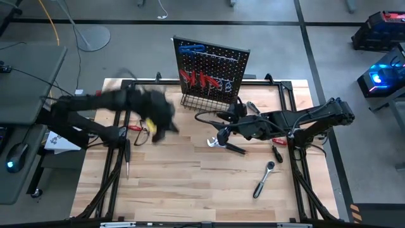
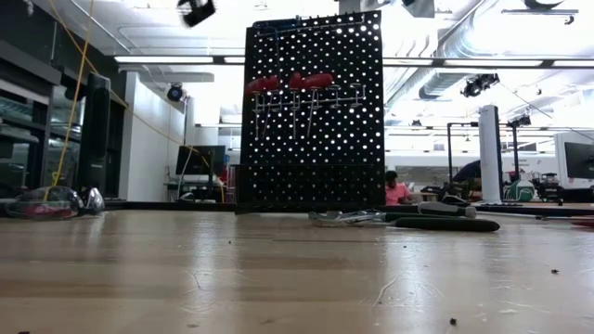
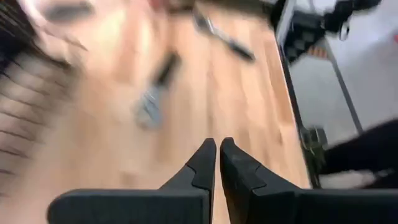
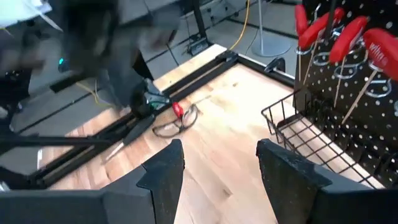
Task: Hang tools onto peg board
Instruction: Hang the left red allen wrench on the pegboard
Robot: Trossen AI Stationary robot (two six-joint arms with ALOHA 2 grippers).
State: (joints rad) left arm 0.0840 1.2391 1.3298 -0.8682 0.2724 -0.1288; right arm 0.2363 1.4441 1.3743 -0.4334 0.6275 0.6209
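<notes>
Closed on nothing, the left pincer [image 3: 217, 163] is seen above the surface [image 1: 190, 171]; the right pincer [image 4: 221, 168] gapes near the board [image 1: 212, 66]. Adjustable wrench and ratchet [image 1: 264, 179] lie unhung; a hasty grasp could knock them away.

Safety glasses [image 4: 175, 123] on wooden table [image 1: 190, 171]

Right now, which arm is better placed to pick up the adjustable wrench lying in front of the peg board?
Probably the right. Its open right gripper hovers beside the adjustable wrench, near the peg board. The left gripper is shut, empty, farther away.
</notes>
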